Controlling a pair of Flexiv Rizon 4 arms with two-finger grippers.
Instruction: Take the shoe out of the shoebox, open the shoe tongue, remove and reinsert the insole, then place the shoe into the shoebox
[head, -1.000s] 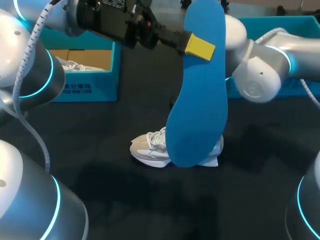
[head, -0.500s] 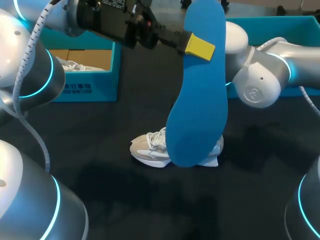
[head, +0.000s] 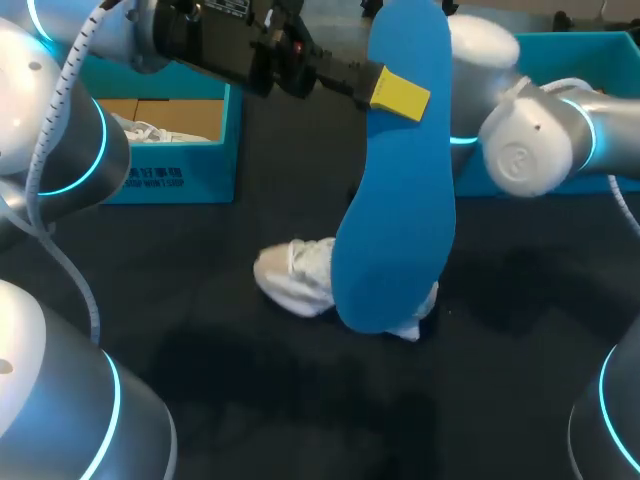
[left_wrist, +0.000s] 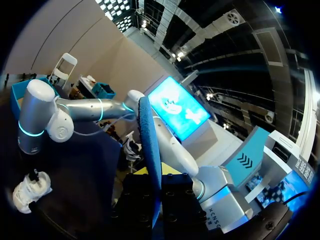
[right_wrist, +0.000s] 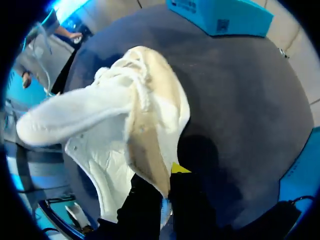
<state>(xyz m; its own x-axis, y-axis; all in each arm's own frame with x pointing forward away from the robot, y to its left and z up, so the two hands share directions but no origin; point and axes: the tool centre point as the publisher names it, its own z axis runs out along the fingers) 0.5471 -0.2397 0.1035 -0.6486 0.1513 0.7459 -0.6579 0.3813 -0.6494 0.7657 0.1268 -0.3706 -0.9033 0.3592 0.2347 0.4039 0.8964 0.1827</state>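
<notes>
My left gripper (head: 392, 92) is shut on the blue insole (head: 395, 200), which hangs upright high over the table's middle. In the left wrist view the insole (left_wrist: 150, 145) stands edge-on between the black fingers. The white shoe (head: 295, 278) is under it, tilted, its middle hidden behind the insole. My right arm (head: 530, 145) comes in from the right, its gripper hidden behind the insole in the head view. In the right wrist view my right gripper (right_wrist: 167, 182) is shut on the rim of the shoe (right_wrist: 125, 125), one yellow tip showing beside the beige lining.
A blue shoebox (head: 175, 165) stands at the back left with white contents inside. Another blue box (head: 600, 50) sits at the back right behind my right arm. Bare black tabletop (head: 300, 400) lies in front of the shoe.
My right gripper has closed on the shoe and tipped it up, and the toe has swung left. The right arm's elbow has risen. The left arm and insole have not moved.
</notes>
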